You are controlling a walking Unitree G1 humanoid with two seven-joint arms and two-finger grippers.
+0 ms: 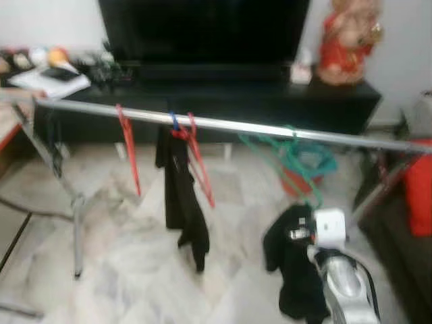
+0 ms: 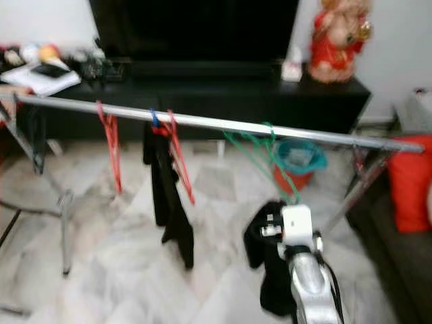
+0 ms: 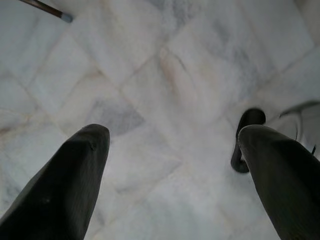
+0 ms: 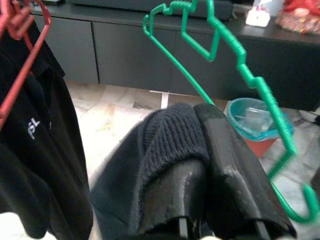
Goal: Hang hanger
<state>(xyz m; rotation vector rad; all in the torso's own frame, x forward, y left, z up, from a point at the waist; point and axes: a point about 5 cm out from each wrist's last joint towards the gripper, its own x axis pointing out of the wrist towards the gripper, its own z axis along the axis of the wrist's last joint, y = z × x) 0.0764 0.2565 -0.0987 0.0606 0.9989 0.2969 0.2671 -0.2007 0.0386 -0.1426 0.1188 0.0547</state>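
- Green hanger (image 4: 235, 60) is hooked over the silver rail (image 1: 223, 124) of the drying rack, with its lower end reaching down to the right claw (image 4: 200, 150).
- The right claw is clenched on a black knitted cloth (image 4: 170, 135), just beside the green hanger, below the rail.
- A black shirt (image 1: 181, 196) is hung on a blue hanger (image 1: 196, 152) further to the left on the rail; two red hangers are hung bare.
- The left claw (image 3: 170, 170) is held wide apart over the marble floor (image 3: 165, 90), gripping nothing.
- An orange bin with a teal liner (image 2: 300, 156) is seen on the floor behind the rail.
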